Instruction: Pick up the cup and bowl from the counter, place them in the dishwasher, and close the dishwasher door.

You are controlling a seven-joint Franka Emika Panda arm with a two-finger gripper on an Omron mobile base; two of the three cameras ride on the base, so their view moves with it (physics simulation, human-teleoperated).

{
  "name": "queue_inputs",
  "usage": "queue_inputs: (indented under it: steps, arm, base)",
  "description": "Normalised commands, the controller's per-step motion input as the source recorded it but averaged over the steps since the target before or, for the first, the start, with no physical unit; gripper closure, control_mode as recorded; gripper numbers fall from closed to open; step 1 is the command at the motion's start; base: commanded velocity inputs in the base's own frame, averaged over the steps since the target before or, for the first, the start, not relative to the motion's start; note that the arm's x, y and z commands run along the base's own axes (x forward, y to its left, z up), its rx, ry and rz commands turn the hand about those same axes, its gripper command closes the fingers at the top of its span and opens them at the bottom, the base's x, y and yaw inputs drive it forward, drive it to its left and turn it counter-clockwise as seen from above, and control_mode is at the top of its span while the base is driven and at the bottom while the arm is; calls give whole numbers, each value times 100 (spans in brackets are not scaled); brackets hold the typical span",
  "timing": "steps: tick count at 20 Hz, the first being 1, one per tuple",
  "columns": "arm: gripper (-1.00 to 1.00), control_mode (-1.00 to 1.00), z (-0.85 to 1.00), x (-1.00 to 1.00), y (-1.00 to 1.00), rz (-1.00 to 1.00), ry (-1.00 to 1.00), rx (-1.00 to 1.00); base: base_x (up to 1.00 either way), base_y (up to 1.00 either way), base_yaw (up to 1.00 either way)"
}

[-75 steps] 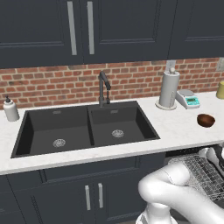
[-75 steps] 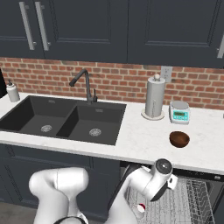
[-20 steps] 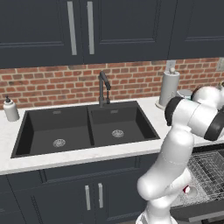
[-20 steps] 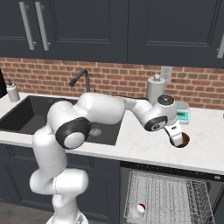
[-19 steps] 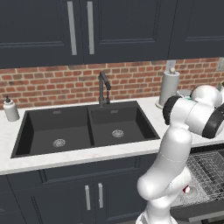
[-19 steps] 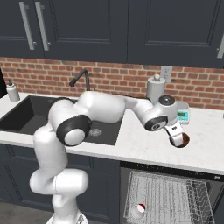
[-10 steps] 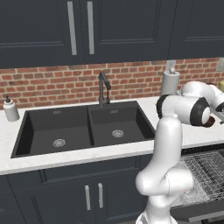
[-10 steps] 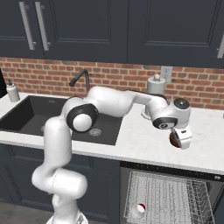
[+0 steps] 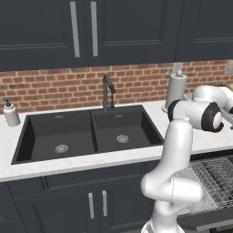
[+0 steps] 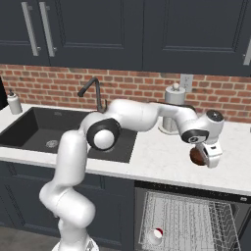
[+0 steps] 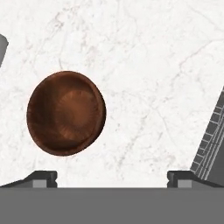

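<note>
The dark-brown glossy bowl point(image 11: 65, 113) sits on the white marbled counter point(image 11: 153, 65). In the hand view it lies above the left fingertip point(image 11: 43, 177), left of the gap. My gripper point(image 11: 112, 179) is open and holds nothing. From the right base, the gripper point(image 10: 213, 162) hangs just right of the bowl point(image 10: 196, 156). A small white and red cup point(image 10: 157, 234) rests in the grey wire rack of the dishwasher point(image 10: 191, 218). From the left base, a sliver of the bowl point(image 9: 220, 129) peeks past my arm, and the dishwasher door point(image 9: 207, 217) hangs open below the rack.
A paper-towel roll point(image 10: 172, 110) stands behind the bowl at the brick wall. The black double sink point(image 9: 86, 134) with its faucet point(image 9: 108, 91) lies to the left, with a soap bottle point(image 9: 11, 113) at the far left. Rack wires point(image 11: 212, 144) show at the hand view's right edge.
The arm has risen from the dishwasher rack and swung right over the counter. In the last second the hand has moved on past the bowl to its right side.
</note>
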Motion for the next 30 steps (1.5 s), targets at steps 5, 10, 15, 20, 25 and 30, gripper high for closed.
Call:
queue_inputs:
  steps: [5,10,15,20,25,30]
  arm:
    - [-100,-100,-19,22,0,0,7,0]
    - [-100,-100,-34,19,0,-1,5,0]
    - [-100,-100,-28,18,0,-1,2,0]
    - [-100,-100,-24,20,0,0,2,0]
    - [-100,-100,-22,15,0,0,5,0]
    - [-100,-100,-17,3,0,0,9,0]
  base:
    - [0,0,0]
    - [0,0,0]
    - [0,0,0]
    - [0,0,0]
    - [0,0,0]
    - [0,0,0]
